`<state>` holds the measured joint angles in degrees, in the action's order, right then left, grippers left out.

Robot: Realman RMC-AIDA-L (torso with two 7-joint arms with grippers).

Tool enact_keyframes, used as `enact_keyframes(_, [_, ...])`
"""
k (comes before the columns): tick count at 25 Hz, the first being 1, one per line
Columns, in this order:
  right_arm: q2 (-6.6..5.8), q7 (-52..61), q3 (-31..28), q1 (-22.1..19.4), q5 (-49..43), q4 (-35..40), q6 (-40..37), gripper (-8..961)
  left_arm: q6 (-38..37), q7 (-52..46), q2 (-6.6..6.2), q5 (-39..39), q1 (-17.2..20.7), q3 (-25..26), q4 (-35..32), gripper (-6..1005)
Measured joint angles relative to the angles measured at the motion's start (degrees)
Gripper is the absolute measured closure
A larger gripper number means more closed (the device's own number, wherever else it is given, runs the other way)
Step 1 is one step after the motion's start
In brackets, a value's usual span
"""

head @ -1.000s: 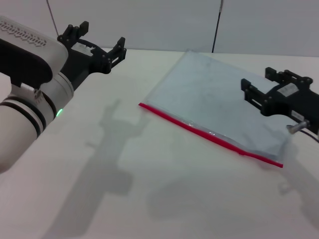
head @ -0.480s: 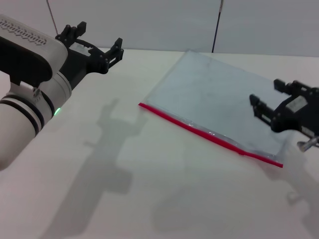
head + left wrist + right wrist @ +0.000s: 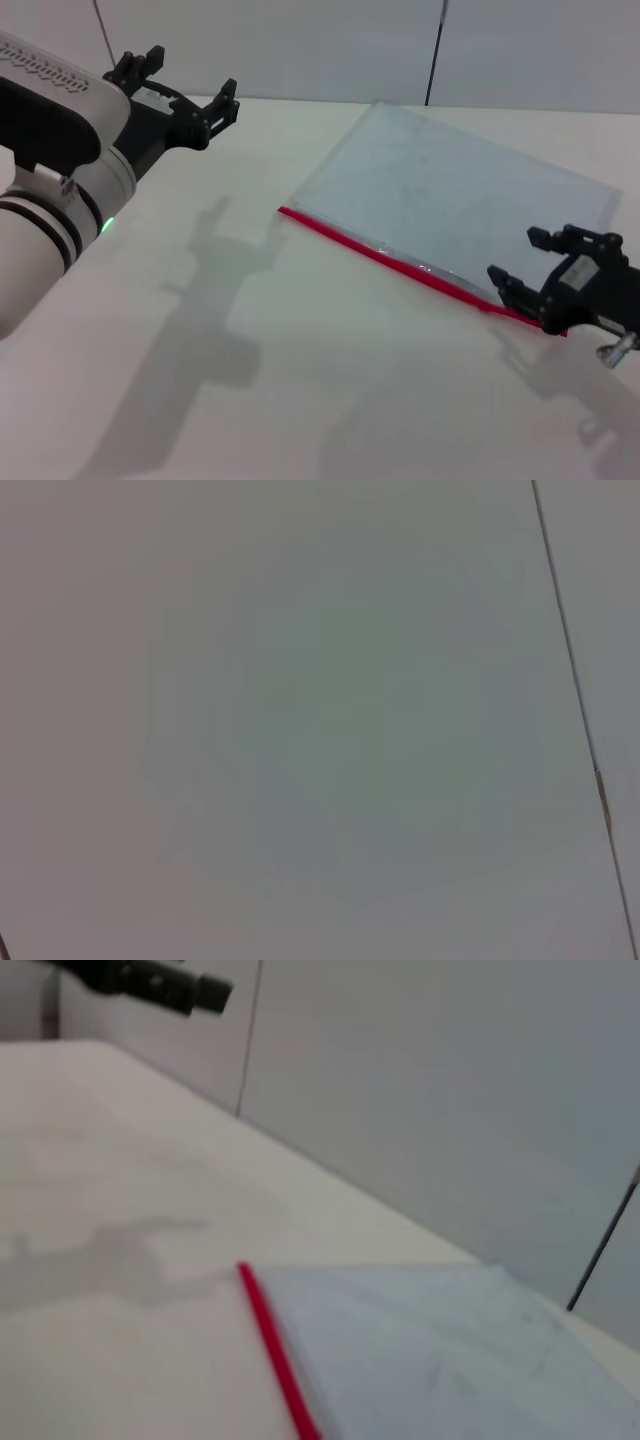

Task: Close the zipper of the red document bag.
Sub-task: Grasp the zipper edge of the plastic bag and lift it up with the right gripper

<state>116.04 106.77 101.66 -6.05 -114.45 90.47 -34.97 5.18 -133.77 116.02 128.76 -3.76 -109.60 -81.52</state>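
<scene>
Head view: the red document bag (image 3: 450, 205) lay flat on the white bench (image 3: 300, 380), right of centre, with the zipper (image 3: 400, 262) along its near long edge, running diagonally from the middle of the bench toward the right. The right pincer (image 3: 522, 260) hovered at the right-hand end of the zipper, its fingers (image 3: 505, 278) apart and empty; whether they touched the strip could not be told. The left pincer (image 3: 185, 82) was raised at the far left of the bench, well apart from the bag, its fingers likewise spread and holding nothing.

Right wrist view: the left end of the zipper (image 3: 275, 1350) and the adjoining corner of the bag (image 3: 440, 1350) were seen low across the bench (image 3: 100, 1160), with the left pincer (image 3: 150, 980) small in the distance. The right pincer's own fingers were not shown here, nor was the slider.

Left wrist view: only a plain grey surface crossed by a thin dark line (image 3: 570, 660); no bag and no pincer appeared.
</scene>
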Motion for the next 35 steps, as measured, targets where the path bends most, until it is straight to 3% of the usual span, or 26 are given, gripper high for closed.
enact_keyframes(14, [0.29,4.81,0.70,0.60,-18.01,1.02,-4.47,330,-1.95,1.53,0.01,-0.30,-0.39,1.20,0.59,189])
enact_keyframes(25, [0.48,19.63,8.54,2.95,-43.13,0.49,-2.90,326,-2.68,1.51,0.01,-0.54,-0.50,2.39,0.67,188])
enact_keyframes(35, [0.51,25.71,11.51,2.98,-50.95,0.13,-0.69,325,-2.58,1.32,0.08,-0.55,-0.47,2.93,1.22,188])
